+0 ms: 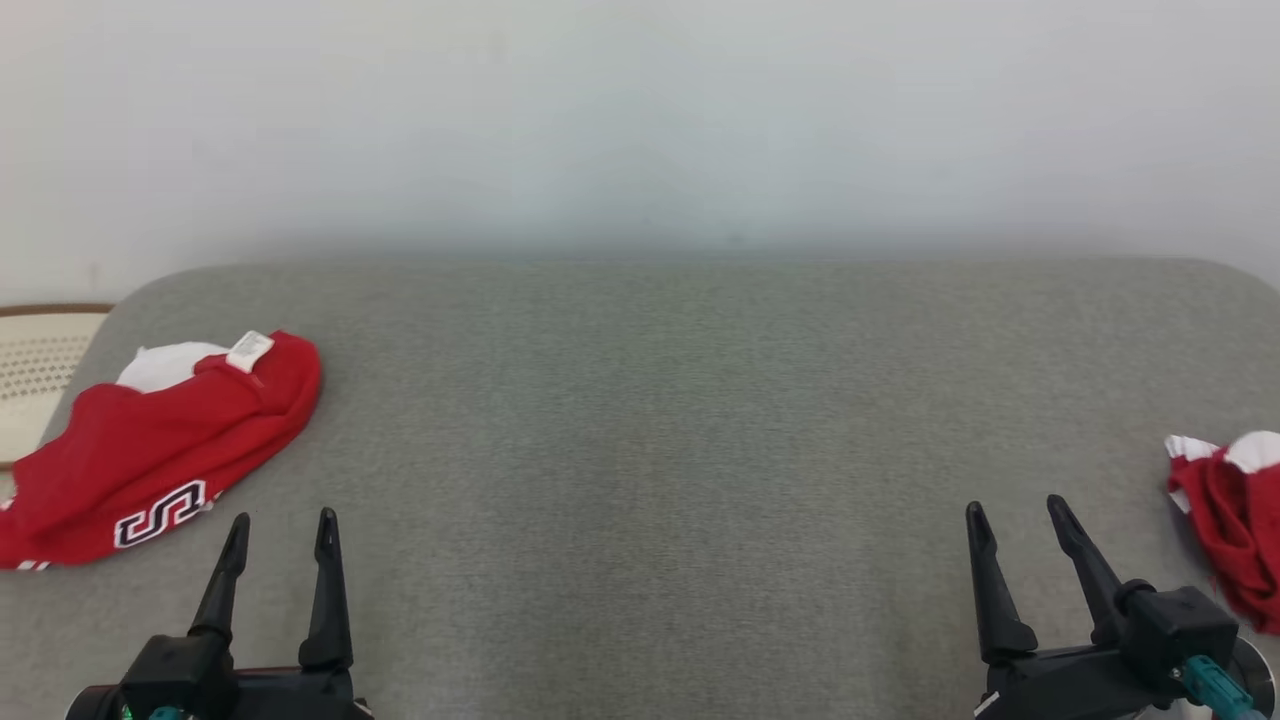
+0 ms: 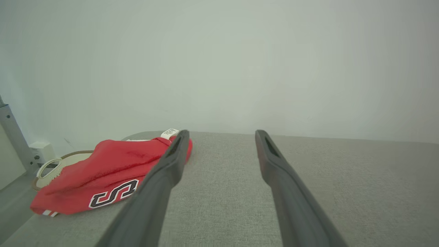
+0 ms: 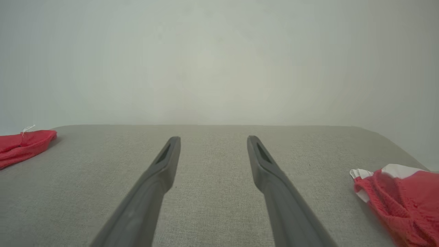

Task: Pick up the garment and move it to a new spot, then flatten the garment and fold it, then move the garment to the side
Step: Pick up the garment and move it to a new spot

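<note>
Red folded garment (image 1: 160,460) and crumpled garment (image 1: 1235,520) are lying at opposite cushion (image 1: 650,450) edges, left gripper (image 1: 283,518) and right gripper (image 1: 1016,505) hovering splayed wide, empty.

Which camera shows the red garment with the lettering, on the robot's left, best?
The head view: the lettered garment lies unobstructed, showing label, white lining and lettering. The left wrist view shows it low, side-on, partly behind the left pincer. The right wrist view catches one end at its left edge.
</note>
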You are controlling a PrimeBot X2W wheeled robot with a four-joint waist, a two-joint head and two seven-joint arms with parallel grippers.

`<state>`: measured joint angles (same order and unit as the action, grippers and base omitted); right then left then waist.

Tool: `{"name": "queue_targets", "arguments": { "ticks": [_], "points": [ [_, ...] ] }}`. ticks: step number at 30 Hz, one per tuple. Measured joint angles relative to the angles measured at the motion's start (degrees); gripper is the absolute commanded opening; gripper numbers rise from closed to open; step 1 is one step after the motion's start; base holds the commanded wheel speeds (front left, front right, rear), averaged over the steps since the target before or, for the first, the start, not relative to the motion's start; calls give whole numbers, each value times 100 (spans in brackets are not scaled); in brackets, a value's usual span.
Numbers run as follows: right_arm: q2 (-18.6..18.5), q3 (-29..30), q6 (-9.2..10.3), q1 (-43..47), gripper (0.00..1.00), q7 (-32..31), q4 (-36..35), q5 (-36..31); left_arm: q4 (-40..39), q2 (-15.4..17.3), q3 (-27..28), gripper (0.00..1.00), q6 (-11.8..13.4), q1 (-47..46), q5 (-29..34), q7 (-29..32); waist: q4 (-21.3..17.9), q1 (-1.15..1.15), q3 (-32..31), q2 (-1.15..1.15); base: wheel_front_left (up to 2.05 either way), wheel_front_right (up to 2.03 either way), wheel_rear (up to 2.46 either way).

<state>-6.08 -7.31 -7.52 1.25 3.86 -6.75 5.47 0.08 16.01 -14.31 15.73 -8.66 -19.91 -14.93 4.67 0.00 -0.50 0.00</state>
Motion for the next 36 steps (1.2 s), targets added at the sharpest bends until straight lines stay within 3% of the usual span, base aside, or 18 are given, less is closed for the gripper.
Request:
{"name": "queue_targets", "arguments": {
  "ticks": [10,19,24,36],
  "points": [
    [16,-441,0,-10,100,-32,-110,-37,-9,-35,361,100,-34,163,89,0,1033,0,-7,0,0,0,0],
    [49,-594,0,-12,100,-25,-83,-29,27,-57,479,100,-59,272,105,0,1717,0,-29,0,0,0,0],
    [65,-614,0,-12,100,-19,-77,-2,37,-107,503,100,-96,276,131,0,1880,0,-32,0,0,0,0],
    [80,-604,0,-12,100,11,-74,49,-182,-86,628,100,-101,105,207,1,1789,0,12,0,0,0,0]
  ]
}}
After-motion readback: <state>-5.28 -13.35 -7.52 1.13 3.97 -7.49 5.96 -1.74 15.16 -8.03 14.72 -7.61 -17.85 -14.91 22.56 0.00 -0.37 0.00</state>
